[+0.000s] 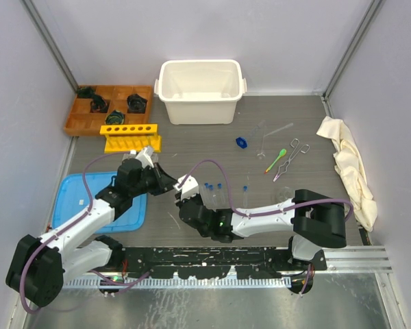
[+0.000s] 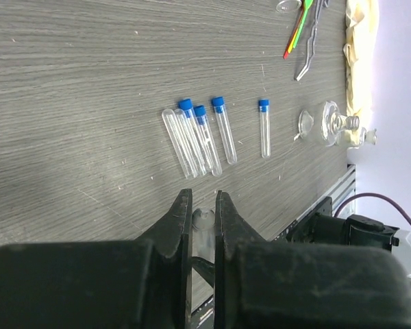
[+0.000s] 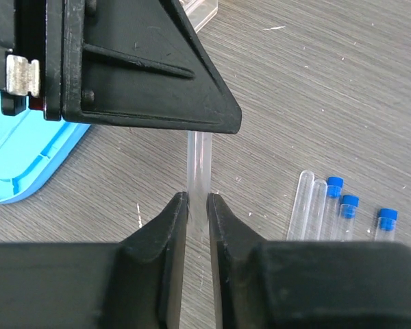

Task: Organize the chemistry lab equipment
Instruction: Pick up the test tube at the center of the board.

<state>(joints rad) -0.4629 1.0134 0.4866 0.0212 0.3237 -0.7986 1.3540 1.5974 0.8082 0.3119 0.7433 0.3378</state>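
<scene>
Left gripper (image 2: 203, 205) and right gripper (image 3: 196, 205) both pinch 1 clear tube (image 3: 198, 154), held in the air between them above the table (image 1: 205, 147), mid-left of centre. Each pair of fingers is pressed onto the glass, right gripper further along the tube and left gripper at its rounded end. Looks like a handover or regrip. Can't tell if this tube has a cap.

Loose tubes (image 2: 198, 137) lie side by side on the table just right of the grippers, most with blue caps. Yellow rack (image 1: 130, 136) sits behind the left arm, holes up.

Handling: the tube is light, stiff, smooth and breakable, so likely to slip in hard fingers. Grip mid-body with light force and don't twist between the 2 grippers. For racking, best held near the top so the bottom end goes in free.
</scene>
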